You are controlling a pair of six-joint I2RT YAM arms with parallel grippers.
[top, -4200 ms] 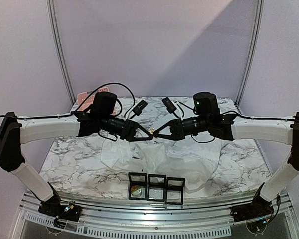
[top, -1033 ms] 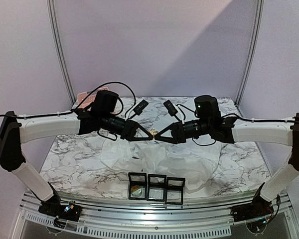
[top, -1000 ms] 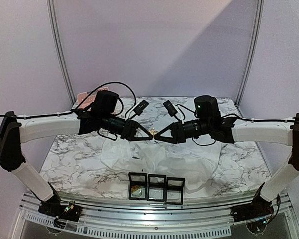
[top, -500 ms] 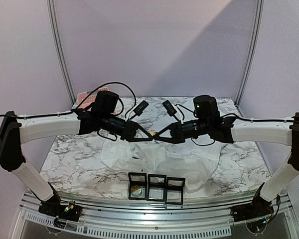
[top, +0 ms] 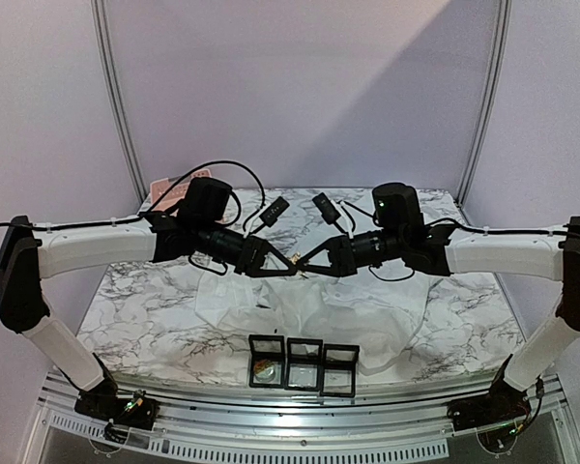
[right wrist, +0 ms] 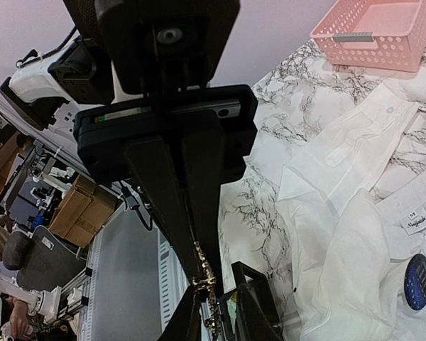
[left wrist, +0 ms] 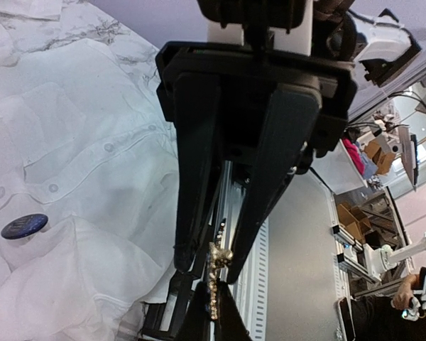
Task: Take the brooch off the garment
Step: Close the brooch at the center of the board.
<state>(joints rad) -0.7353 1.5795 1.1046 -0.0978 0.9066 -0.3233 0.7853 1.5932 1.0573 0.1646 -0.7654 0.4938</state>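
Narrowed right tool (right wrist: pixel 202 280) meets left tool (left wrist: pixel 211 266) on knobbly gold brooch (left wrist: pixel 214 288).

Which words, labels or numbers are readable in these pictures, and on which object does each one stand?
None can be read with certainty.
Small white tag on the shirt: cursive print, too small to read.
Dark blue round label on the shirt: pale print, too blurred to read.
Same round label in the left wrist view: marks unreadable.

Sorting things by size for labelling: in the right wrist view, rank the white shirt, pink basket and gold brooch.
1. White wrinkled shirt
2. Pink plastic basket
3. Gold brooch, though it sits nearest the camera
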